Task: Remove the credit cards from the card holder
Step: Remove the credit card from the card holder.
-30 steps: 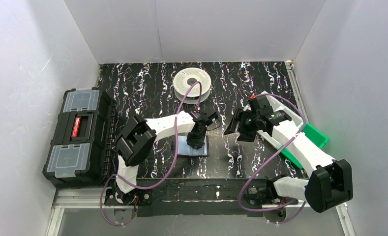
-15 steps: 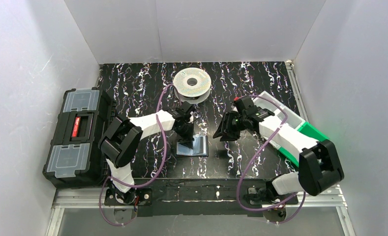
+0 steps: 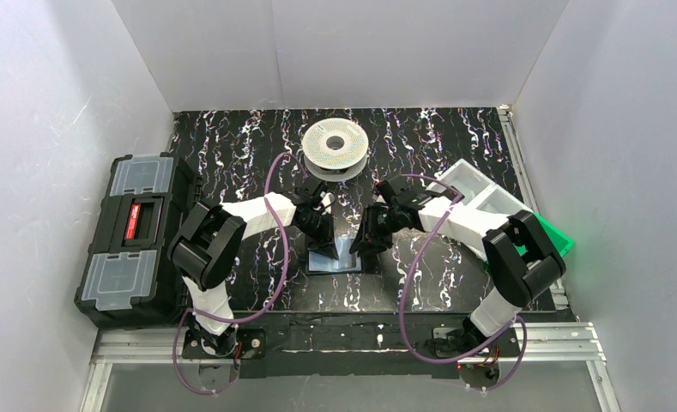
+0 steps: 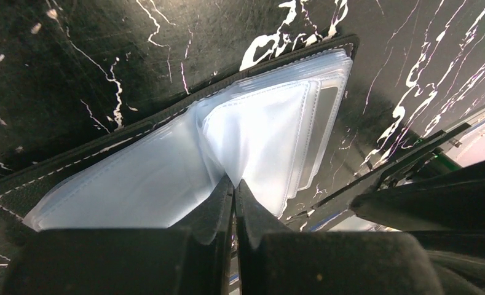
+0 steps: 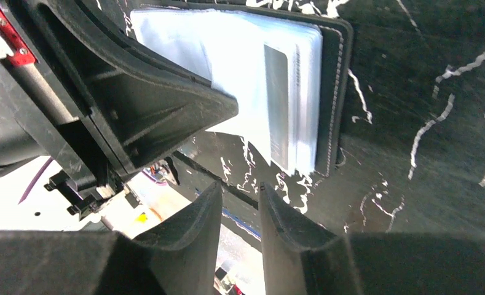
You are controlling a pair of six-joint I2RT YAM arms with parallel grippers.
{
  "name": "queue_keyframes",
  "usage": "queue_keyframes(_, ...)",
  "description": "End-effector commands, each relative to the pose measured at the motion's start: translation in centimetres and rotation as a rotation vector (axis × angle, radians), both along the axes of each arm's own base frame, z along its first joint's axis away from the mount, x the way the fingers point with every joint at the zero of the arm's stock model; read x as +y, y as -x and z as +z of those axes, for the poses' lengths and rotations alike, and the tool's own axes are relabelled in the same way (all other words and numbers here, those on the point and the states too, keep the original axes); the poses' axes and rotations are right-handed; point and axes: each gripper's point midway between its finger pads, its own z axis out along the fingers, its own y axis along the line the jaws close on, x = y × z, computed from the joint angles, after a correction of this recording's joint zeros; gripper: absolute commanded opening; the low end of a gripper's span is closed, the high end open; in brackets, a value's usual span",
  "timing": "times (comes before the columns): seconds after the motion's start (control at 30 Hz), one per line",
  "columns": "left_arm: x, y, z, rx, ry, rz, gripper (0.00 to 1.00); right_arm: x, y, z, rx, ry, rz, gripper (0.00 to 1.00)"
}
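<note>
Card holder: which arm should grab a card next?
Probably the right. The left gripper is shut on a clear sleeve, holding it up from the card holder. The right gripper is open, holds nothing, and sits close beside the card holder's edge.

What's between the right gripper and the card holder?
Only a short strip of bare table, shown in the right wrist view. The right gripper, jaws apart, sits just short of the holder.

left hand [image 4: 234,184] pinched closed, right hand [image 5: 240,188] slightly parted.
</note>
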Motion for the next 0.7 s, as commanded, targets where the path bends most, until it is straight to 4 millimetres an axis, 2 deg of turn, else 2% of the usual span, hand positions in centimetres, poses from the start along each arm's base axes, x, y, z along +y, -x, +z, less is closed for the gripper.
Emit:
queue_keyframes(0.0, 0.1, 0.6, 0.8, 0.012, 0.034, -0.005, 0.0, 2.3, -1.1, 0.8, -0.02, -0.049, 0.024, 0.35)
queue_keyframes(0.37, 0.3, 0.8, 0.5, 0.025, 0.025, -0.004, 0.0, 2.4, -1.9, -2.7, 0.015, 0.033, 0.031, 0.37)
queue_keyframes(0.67, 0.3, 0.9, 0.8, 0.023, 0.034, -0.013, 0.0, 3.3, -1.9, -3.7, 0.039, 0.018, 0.049, 0.38)
